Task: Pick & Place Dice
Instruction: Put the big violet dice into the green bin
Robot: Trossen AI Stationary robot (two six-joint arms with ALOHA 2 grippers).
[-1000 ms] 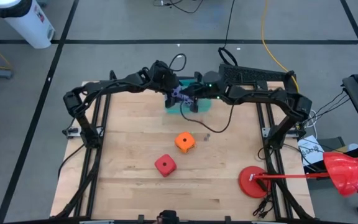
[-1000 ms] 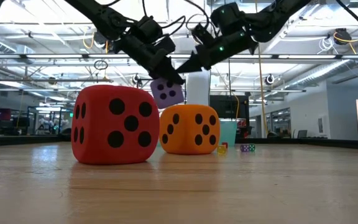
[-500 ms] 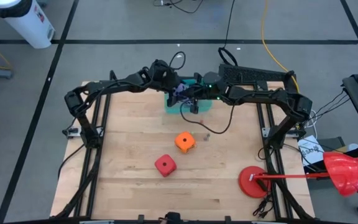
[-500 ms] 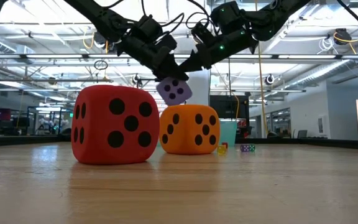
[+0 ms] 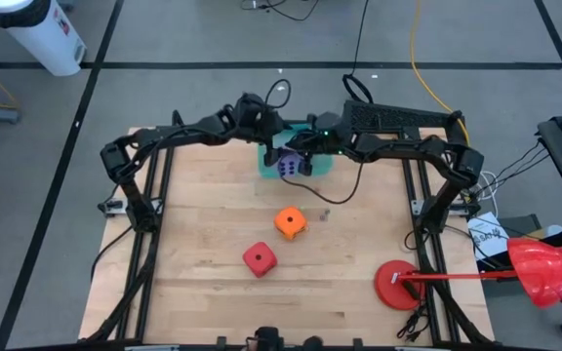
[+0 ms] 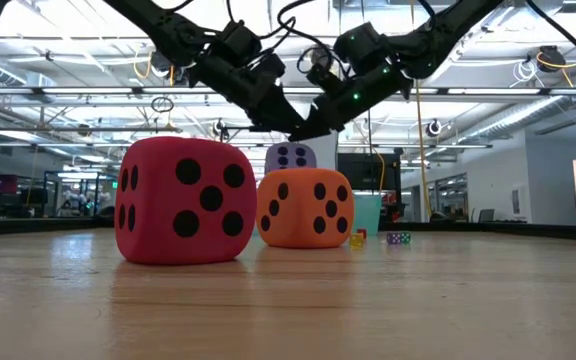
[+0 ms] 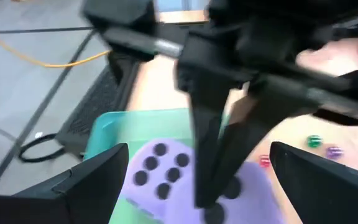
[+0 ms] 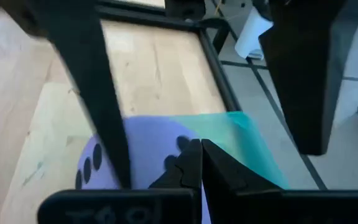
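Observation:
One purple die [image 5: 287, 166] with dark pips sits in the teal container [image 5: 312, 164] at the table's far middle; in the low view the purple die [image 6: 290, 156] peeks over the orange one. My left gripper [image 7: 197, 183] is open just above it, a finger on either side, touching nothing. My right gripper [image 8: 201, 149] is shut and points down at the same die [image 8: 148, 155]. The orange die [image 5: 289, 222] and the red die [image 5: 259, 258] rest on the wood nearer me. A second purple die shows in the container. My right gripper comes from above with its shut fingertips [image 7: 211, 199] right at the purple die's top face [image 7: 166, 171]. Whether they touch it, I cannot tell.
A red round disc [image 5: 398, 285] lies near the table's near right corner, with a red object [image 5: 544, 268] beyond the edge. A few tiny dice [image 7: 314, 141] lie on the wood beside the container. Open wood lies left of the red die.
The purple die, held raised between my left fingers a second ago, has turned and dropped out of them into the teal container. Both arms stayed above the container at the far middle, with my left gripper still open.

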